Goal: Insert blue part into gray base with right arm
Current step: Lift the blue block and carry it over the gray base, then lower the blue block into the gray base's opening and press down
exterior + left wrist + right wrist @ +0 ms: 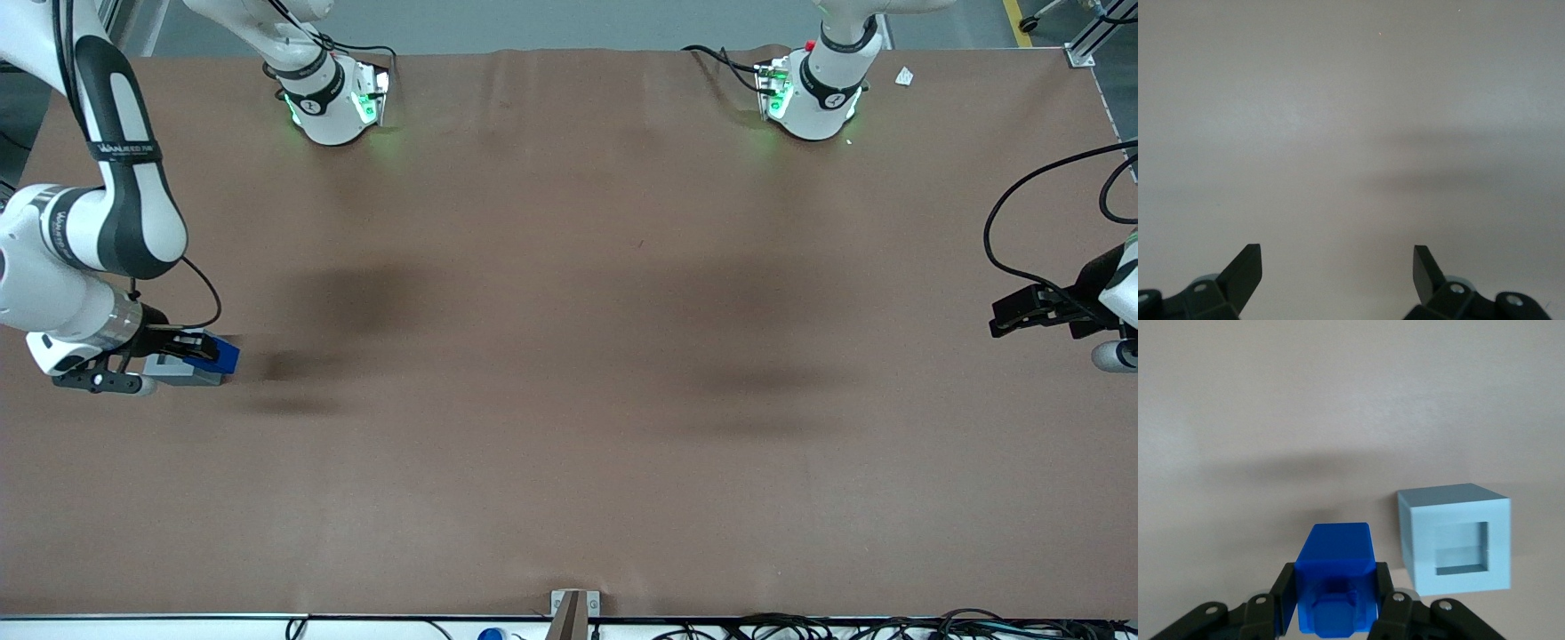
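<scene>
The right arm [107, 222] reaches in at the working arm's end of the counter [569, 400], which is covered in a plain brown sheet. Its end effector [191, 345] hangs low over that end, clenched on the blue part [222, 356]: in the right wrist view the two black fingers [1286, 597] press against opposite side faces of the blue part [1336, 583], and the part's narrower stub faces the camera.

The gray base [182, 369] sits on the counter directly beneath the end effector in the front view, partly covered by the fingers and by the blue part. The wrist view shows the gray base [1455, 537] standing beside the held part, not touching it, with a strip of bare counter between them. Its square recess is open and unoccupied, and nothing lies between the part and the recess. The blue part is therefore not seated; it is carried clear of the base.

Nearby obstructions: a thin black cable [206, 298] loops from the wrist just above the end effector. Dark shadows fall on the sheet beside the base, toward the counter's middle.

Farther from the front camera stand the two white arm pedestals [333, 102] with green lights. A small white scrap [904, 76] lies toward the parked arm's end.
</scene>
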`<state>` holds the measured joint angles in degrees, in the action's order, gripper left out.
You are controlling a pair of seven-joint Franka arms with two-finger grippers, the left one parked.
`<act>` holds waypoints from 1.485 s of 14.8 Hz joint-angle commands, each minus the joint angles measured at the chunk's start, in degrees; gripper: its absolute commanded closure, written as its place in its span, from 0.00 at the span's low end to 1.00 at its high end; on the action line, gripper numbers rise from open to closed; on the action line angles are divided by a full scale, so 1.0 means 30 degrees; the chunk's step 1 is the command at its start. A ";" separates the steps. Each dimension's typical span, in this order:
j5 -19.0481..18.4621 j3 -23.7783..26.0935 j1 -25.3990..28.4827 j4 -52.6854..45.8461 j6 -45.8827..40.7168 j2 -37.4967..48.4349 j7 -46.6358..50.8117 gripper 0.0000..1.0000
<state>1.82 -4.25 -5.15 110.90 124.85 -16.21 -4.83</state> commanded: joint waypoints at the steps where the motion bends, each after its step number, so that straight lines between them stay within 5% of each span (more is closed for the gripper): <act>1: 0.0185 0.0246 -0.0917 0.0181 -0.0398 0.0569 -0.1051 0.83; 13: -0.0049 0.0217 -0.3408 0.0152 0.0040 0.0364 -0.3365 0.83; 22: -0.0020 0.0246 -0.3527 0.0152 0.1153 -0.0309 -0.4131 0.82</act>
<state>1.80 -4.19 -15.11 110.79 127.08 -17.07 -16.37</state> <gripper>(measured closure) 0.493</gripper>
